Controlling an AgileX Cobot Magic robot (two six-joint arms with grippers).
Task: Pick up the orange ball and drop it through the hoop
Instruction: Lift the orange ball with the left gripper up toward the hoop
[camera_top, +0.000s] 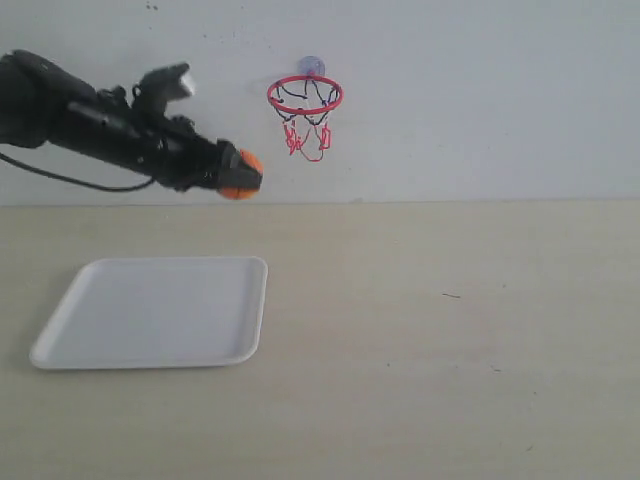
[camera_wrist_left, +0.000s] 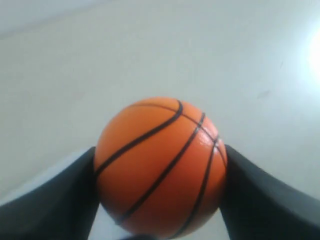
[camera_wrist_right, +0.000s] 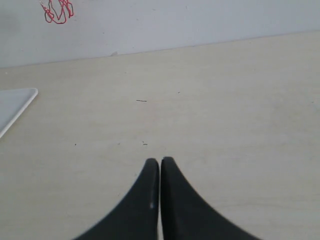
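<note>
The orange ball (camera_top: 243, 174) (camera_wrist_left: 160, 167), with thin black seam lines, is clamped between the black fingers of my left gripper (camera_top: 238, 172) (camera_wrist_left: 160, 172), which is shut on it in mid-air above the table. The hoop (camera_top: 305, 95) with its red ring and black-and-red net hangs on the back wall, up and to the right of the ball; a scrap of its net (camera_wrist_right: 57, 11) shows in the right wrist view. My right gripper (camera_wrist_right: 160, 161) is shut with nothing in it, low over the table, and does not show in the exterior view.
A white square tray (camera_top: 70, 325) (camera_wrist_right: 15, 105) lies on the pale wooden table (camera_top: 450, 340) at the left, below the left arm. The white wall rises directly behind the table.
</note>
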